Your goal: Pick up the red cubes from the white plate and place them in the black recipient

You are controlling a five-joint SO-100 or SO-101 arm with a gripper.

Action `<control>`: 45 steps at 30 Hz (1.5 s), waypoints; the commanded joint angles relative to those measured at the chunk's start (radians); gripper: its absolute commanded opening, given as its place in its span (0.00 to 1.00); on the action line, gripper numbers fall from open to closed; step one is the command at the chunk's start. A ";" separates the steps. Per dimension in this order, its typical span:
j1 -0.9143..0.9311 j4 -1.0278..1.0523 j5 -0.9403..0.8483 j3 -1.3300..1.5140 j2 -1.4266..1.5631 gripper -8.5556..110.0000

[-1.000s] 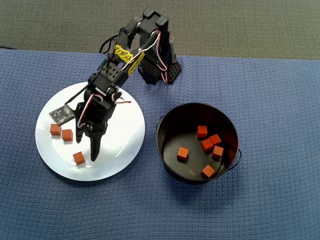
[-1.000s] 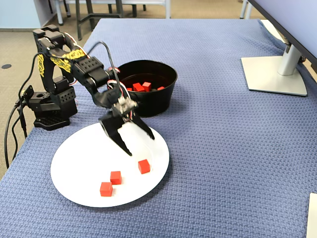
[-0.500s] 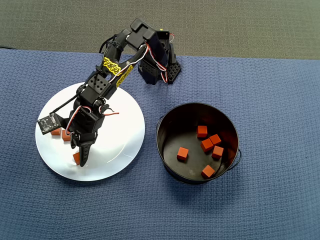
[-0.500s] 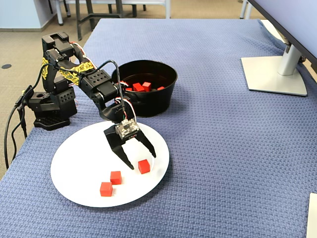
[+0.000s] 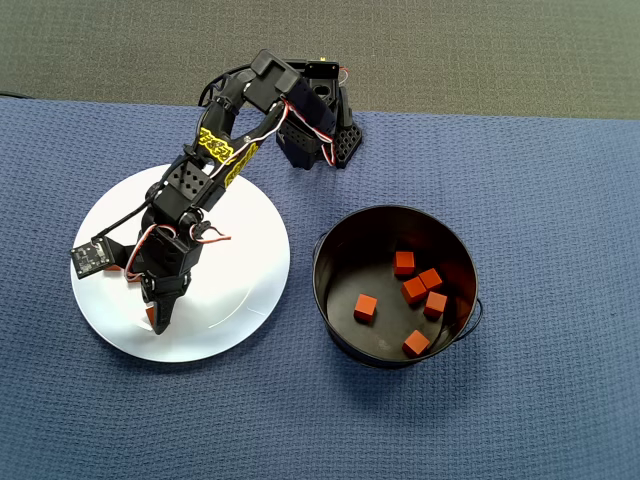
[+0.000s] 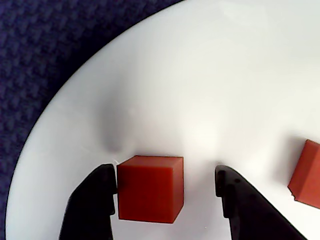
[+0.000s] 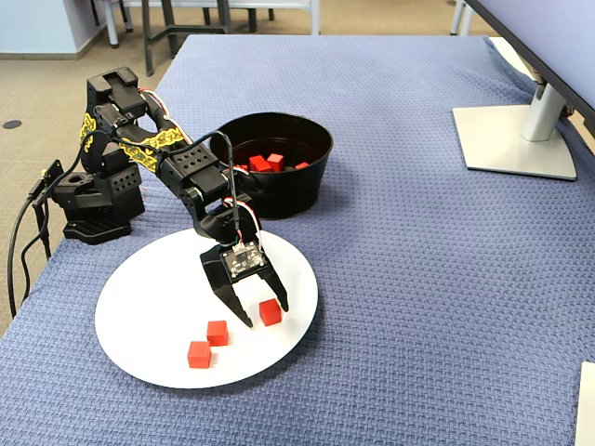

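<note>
In the wrist view a red cube (image 6: 150, 187) lies on the white plate (image 6: 200, 75) between my gripper's (image 6: 165, 180) open jaws. The left finger (image 6: 97, 200) touches it, while the right finger (image 6: 235, 200) stands apart. In the fixed view the gripper (image 7: 265, 314) straddles this cube (image 7: 271, 312), with two more cubes (image 7: 217, 332) (image 7: 198, 353) on the plate (image 7: 149, 297) beside it. From overhead the gripper (image 5: 156, 320) covers most of these cubes. The black recipient (image 5: 325, 290) (image 7: 297, 190) holds several red cubes (image 5: 415, 290).
A second cube (image 6: 306, 172) shows at the wrist view's right edge. The arm's base (image 7: 93, 200) stands behind the plate at the blue mat's edge, with cables at its left. A monitor stand (image 7: 516, 139) sits far right.
The gripper swung toward the plate's outer edge and came down around the lone cube, which now lies between its open jaws. The other cubes have not moved.
</note>
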 commanded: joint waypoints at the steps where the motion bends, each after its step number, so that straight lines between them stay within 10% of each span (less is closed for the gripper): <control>1: -0.014 0.009 0.008 -0.066 0.003 0.19; 13: -0.031 -0.025 0.143 -0.064 0.052 0.07; 23: -0.015 0.201 0.514 0.087 0.658 0.07; 33: -0.601 0.453 0.844 0.238 0.991 0.07; 39: -0.951 0.457 0.736 0.388 1.014 0.35; 45: -0.597 0.453 0.417 0.328 0.973 0.34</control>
